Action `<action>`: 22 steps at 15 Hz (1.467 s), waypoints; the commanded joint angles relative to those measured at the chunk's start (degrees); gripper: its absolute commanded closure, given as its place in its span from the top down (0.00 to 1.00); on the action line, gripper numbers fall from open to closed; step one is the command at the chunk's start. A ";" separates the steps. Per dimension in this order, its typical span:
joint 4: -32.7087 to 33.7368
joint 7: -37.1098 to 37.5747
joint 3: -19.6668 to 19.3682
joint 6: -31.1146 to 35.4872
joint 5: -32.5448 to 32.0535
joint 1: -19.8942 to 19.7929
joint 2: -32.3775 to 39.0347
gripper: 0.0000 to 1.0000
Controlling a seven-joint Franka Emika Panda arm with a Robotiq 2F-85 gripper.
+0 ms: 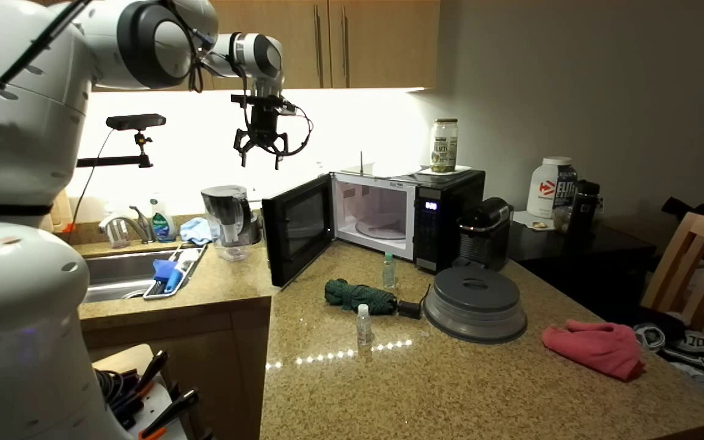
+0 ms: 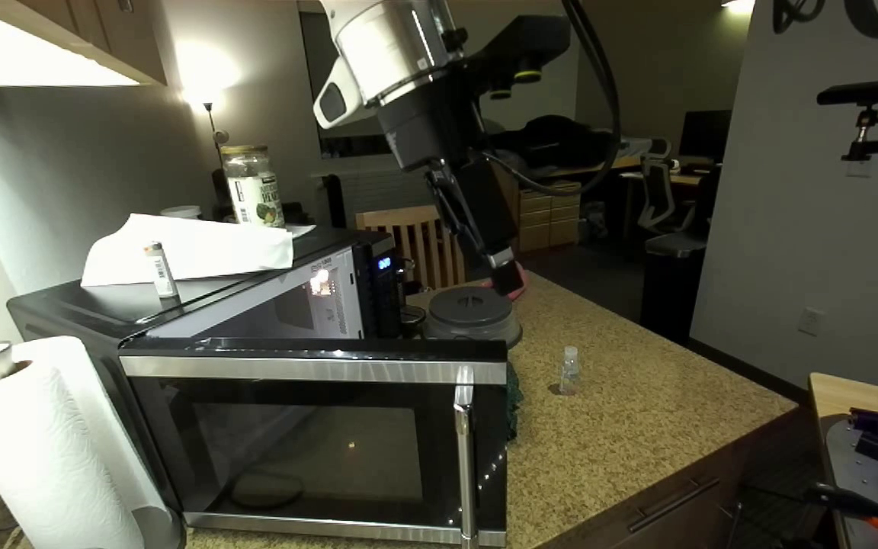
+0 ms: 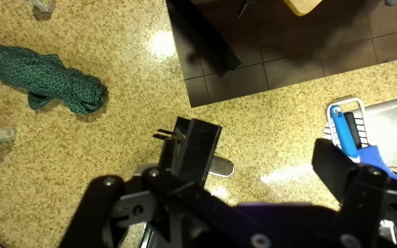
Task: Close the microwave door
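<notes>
The microwave (image 1: pixel 450 220) stands on the counter, its pale interior showing; its top also shows in an exterior view (image 2: pixel 58 305). The microwave door (image 1: pixel 300 226) stands wide open, swung out from its hinge side. Its outer face (image 2: pixel 302 450) and silver upright handle (image 2: pixel 466 465) show in an exterior view. My gripper (image 1: pixel 260 164) is open and empty, pointing down in the air above the door's height; it also shows edge-on (image 2: pixel 504 274). In the wrist view my spread fingers (image 3: pixel 250 151) are above the door's free end (image 3: pixel 200 148), which lies just beside the left finger. The handle (image 3: pixel 222 167) juts out right of it.
A green umbrella (image 1: pixel 361 297) and small clear bottles (image 1: pixel 388 272) (image 1: pixel 364 325) lie or stand before the microwave. A grey lid (image 1: pixel 476 302) and black coffee maker (image 1: pixel 484 232) are beside it. A pitcher (image 1: pixel 228 220) and sink (image 1: pixel 120 275) are beyond the door; a paper towel roll (image 2: pixel 43 450) stands near the hinge.
</notes>
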 commanded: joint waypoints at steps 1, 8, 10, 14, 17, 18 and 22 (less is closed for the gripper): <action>-0.05 -0.02 0.00 0.00 0.00 -0.01 0.01 1.00; -0.11 -0.03 0.00 0.00 0.01 -0.02 0.01 1.00; -0.11 -0.04 0.00 0.00 0.01 -0.01 0.01 1.00; -0.11 -0.04 0.00 0.00 0.01 -0.02 0.01 1.00; 0.54 0.20 0.07 -0.55 -0.27 0.44 0.76 1.00; 0.65 -0.18 0.16 -0.62 0.11 0.35 1.04 1.00; 3.88 3.07 1.16 1.35 0.05 2.74 5.30 1.00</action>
